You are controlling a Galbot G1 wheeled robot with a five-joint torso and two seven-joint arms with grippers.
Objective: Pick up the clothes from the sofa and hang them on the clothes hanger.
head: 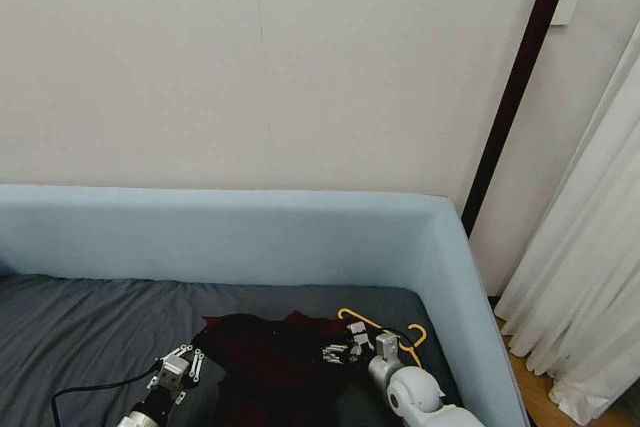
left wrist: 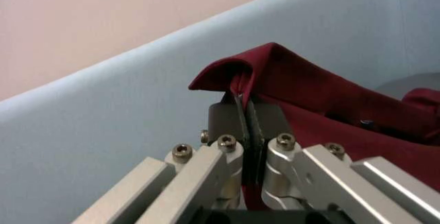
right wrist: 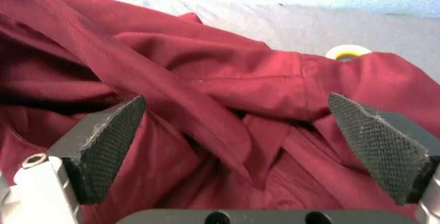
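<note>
**Left pincer (left wrist: 244, 116) grips the red shirt (head: 270, 362), right pincer (right wrist: 237, 113) wide above it**

The left pincer is low over the grey seat (head: 90, 322) of the light blue sofa (head: 250, 237), at the left edge of the red shirt. In the left wrist view its fingers are pressed together on a fold of the cloth, which stands up between them. The shirt lies crumpled on the seat, near the right corner of the sofa. The right pincer is over the right part of the shirt, its pads wide apart and gripping nothing. A yellow hanger (head: 385, 327) lies just beside it, partly under the cloth. A white curtain (head: 590, 277) hangs at the far right.
</note>
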